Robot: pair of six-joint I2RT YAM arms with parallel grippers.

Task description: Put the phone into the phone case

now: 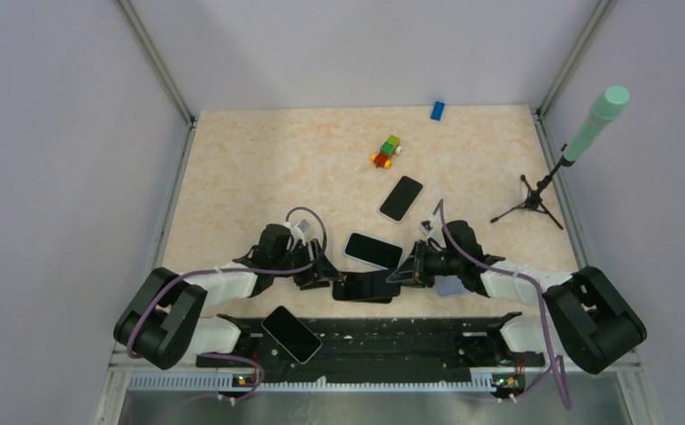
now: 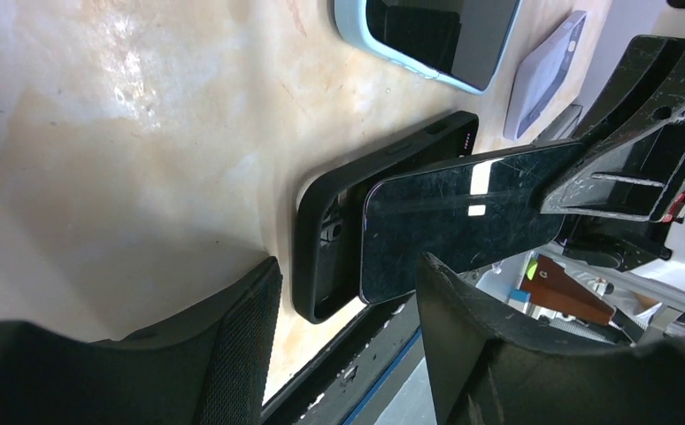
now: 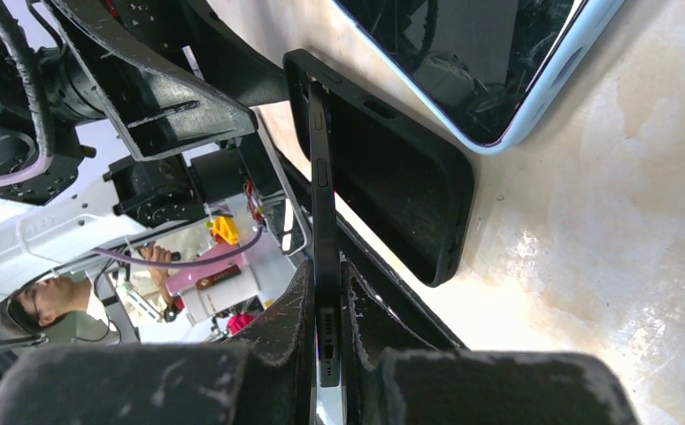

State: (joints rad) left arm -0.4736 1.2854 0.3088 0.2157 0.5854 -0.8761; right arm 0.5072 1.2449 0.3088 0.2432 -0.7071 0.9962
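Status, left to right: left gripper (image 2: 346, 266) fills the bottom of its wrist view, padded black fingers about half spread with nothing clamped. They flank the near end of the matte black rubbery phone case (image 2: 312, 248), probably staged to pin it so it can't skate on the glossy beige marbled tabletop (image 2: 126, 133)

Case lies flat with its cavity up, at centre frame in the overhead view by the near table edge. It has a raised lip, rounded corners and moulded button bumps on the side wall. The soft rim should flex, so I expect it needs a press to seat

Slim black glass-faced phone (image 2: 463, 212) is just right of the case and overlapping it. Its face is shiny and finely scratched. It sits tilted over the cavity and isn't seated. I can't tell whether its low edge touches the lip. The angle looks meant to hook one side under the rim first

Right gripper (image 3: 325, 270) is at bottom centre of its wrist view, fingers pinched tight across the phone's front and back at its far short end. The body is seen edge-on, with side buttons and end port visible. Gripping at the end leaves most of the body free to drop in

Upper centre to right in both wrist views is a second phone in a pale blue case (image 2: 419, 27), near the work but apart from it
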